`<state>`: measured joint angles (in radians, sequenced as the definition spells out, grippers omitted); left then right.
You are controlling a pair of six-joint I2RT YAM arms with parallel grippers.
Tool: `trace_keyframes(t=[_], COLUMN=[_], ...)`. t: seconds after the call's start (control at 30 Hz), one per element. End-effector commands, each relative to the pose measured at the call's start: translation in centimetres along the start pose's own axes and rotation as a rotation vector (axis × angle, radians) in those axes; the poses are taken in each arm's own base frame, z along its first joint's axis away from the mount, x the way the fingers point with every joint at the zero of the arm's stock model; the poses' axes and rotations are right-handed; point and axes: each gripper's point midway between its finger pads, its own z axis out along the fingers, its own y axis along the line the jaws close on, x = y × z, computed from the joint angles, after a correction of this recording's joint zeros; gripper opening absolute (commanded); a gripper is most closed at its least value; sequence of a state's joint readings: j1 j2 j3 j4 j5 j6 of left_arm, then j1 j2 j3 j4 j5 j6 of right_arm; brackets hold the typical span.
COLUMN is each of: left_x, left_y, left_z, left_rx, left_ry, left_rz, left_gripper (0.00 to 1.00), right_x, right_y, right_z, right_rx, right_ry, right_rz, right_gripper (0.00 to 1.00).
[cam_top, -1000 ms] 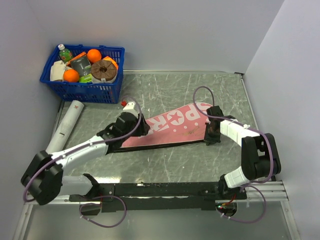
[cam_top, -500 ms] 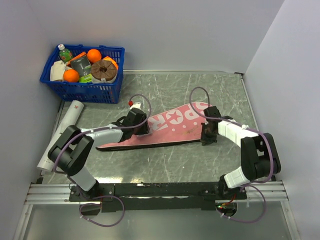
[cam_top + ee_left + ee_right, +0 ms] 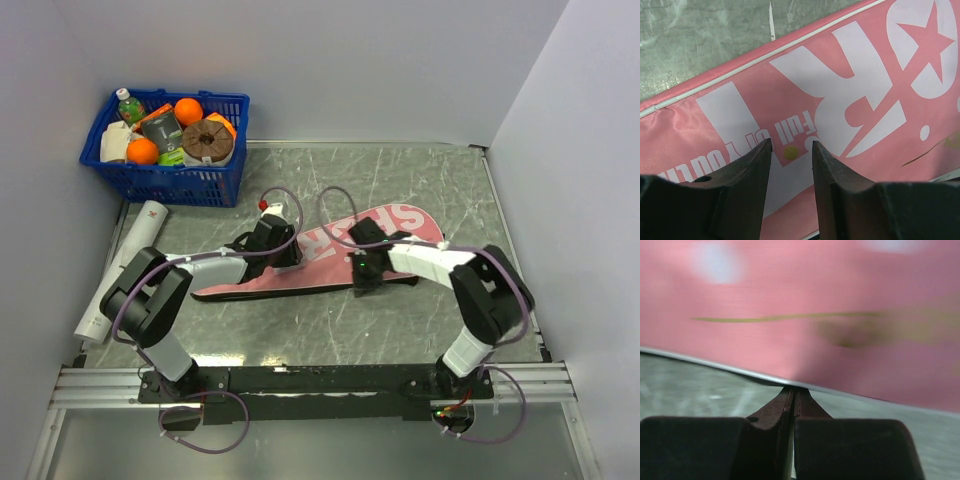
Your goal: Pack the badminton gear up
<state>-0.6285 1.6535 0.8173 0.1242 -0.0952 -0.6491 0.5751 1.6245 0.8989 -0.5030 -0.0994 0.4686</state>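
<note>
While lying slantwise on the surface (image 3: 400,320), narrow end near-left, wide end far-right: pink racket bag (image 3: 318,262), directly under both arms. Left hand (image 3: 791,147) half spread over the lettering, pinching nothing; right hand (image 3: 792,390) pressed together at the near edge, nearer the wide end.

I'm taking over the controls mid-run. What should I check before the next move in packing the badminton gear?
1. Left gripper over the pink bag, jaws apart, nothing between them: ok.
2. Right gripper shut at the bag's edge; actual hold: cannot tell.
3. White tube packed: not ok, it lies outside the bag.
4. Rackets and shuttlecocks inside: cannot tell.
5. Blue basket apart from both arms: ok.
</note>
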Motion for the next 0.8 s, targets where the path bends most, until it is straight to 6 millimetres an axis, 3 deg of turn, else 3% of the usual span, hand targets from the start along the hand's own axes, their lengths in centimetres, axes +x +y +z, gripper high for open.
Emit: trace_keyframes(t=[0.0,0.1,0.2,0.33,0.47,0.53,0.57,0.77], left_x=[3.0,2.8,2.4,0.8,-2.3,-2.2,-3.2,-3.0], left_y=[0.1,0.1,-0.2,-0.6,-0.8,0.0,-0.1,1.5], left_z=[-0.3,-0.8,-1.4,-3.5,-7.2,-8.4,-9.7,-12.8], left_rx=[0.022,0.025,0.04,0.053,0.052,0.024,0.031,-0.004], left_ry=[0.101,0.093,0.083,0.023,-0.104,-0.114,-0.157,-0.195], left_rz=[-0.008,0.0,0.006,-0.001,-0.031,-0.044,-0.055,-0.1], left_gripper=[0.43,0.43,0.43,0.45,0.51,0.56,0.57,0.59], right_x=[0.0,0.6,1.3,1.2,0.4,-0.1,-0.3,-1.9], right_y=[9.2,13.6,15.6,14.6,13.1,12.2,11.7,7.7], right_z=[0.7,0.8,1.6,2.0,1.9,1.7,1.7,1.3], right_rx=[-0.24,-0.391,-0.451,-0.411,-0.374,-0.36,-0.348,-0.313], right_ry=[0.023,0.055,0.079,0.048,-0.007,-0.032,-0.041,-0.099], right_rz=[-0.042,-0.057,-0.044,-0.002,0.056,0.09,0.099,0.178], right_gripper=[0.0,0.0,0.0,0.0,0.0,0.0,0.0,0.0])
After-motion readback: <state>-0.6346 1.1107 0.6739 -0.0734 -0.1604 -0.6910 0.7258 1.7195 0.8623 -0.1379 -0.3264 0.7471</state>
